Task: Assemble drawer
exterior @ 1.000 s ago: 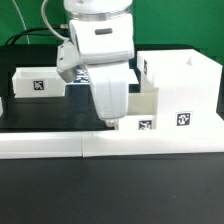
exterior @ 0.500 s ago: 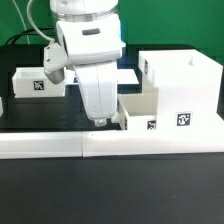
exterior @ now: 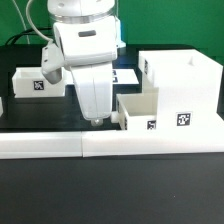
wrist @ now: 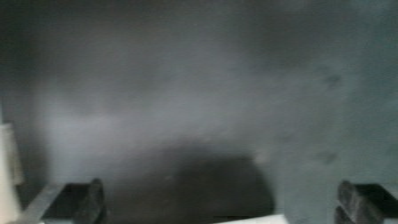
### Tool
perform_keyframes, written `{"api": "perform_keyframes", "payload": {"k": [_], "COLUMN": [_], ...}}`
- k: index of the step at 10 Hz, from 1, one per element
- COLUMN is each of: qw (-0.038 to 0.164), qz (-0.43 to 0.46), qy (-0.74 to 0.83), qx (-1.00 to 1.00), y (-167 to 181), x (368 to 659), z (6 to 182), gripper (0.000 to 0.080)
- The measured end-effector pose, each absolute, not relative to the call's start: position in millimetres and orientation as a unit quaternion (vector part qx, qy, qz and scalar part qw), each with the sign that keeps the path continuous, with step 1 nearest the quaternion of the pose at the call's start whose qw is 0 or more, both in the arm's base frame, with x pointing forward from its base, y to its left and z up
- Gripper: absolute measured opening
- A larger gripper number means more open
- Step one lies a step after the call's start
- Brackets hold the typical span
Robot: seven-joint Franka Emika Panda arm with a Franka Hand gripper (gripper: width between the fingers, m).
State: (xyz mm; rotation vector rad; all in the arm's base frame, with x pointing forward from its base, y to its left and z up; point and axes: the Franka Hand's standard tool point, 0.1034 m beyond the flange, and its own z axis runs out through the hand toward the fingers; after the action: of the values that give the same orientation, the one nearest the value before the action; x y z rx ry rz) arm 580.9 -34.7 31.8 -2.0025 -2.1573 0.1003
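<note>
Two trays to track, going across from the exterior view's left. The first tray [exterior: 33, 82] sits alone on the worktop [exterior: 40, 118], well apart from the rest, tag facing the camera; leave it. Next is the gripper [exterior: 93, 119], pointing straight down, low over the worktop and just beside the second tray [exterior: 138, 108]. You can tell from the exterior view that it isn't touching that tray's wall. The wrist view is blurry, but it shows the jaws wide apart with nothing between them, only dark worktop. The second tray looks partly inside the open front of the shell [exterior: 182, 88], which stands upright at the exterior view's right with its opening toward the gripper. The border bars [exterior: 110, 146] run along the near side, in front of all of it. My read: the step in hand is seating the second tray in the shell, and it's partway in. To do it well, set the jaws against the middle of the tray's outer wall, not a corner, so it doesn't yaw and jam on the shell's side walls. Push straight along the slot, slowly, and hold your height so the fingertips don't ride over the rim. Watch the shell: I see nothing backing it, so it may slide instead of taking the tray. Stop once the tray front is flush with the shell face.
</note>
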Motion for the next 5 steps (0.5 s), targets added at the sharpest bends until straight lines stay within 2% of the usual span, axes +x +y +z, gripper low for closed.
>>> {"api": "perform_keyframes", "payload": {"k": [5], "qw": [0.108], "qz": [0.04], "qy": [-0.73], "qx": [-0.674], "y": [-1], "x": [574], "z": [27.0], "gripper": [0.0648]}}
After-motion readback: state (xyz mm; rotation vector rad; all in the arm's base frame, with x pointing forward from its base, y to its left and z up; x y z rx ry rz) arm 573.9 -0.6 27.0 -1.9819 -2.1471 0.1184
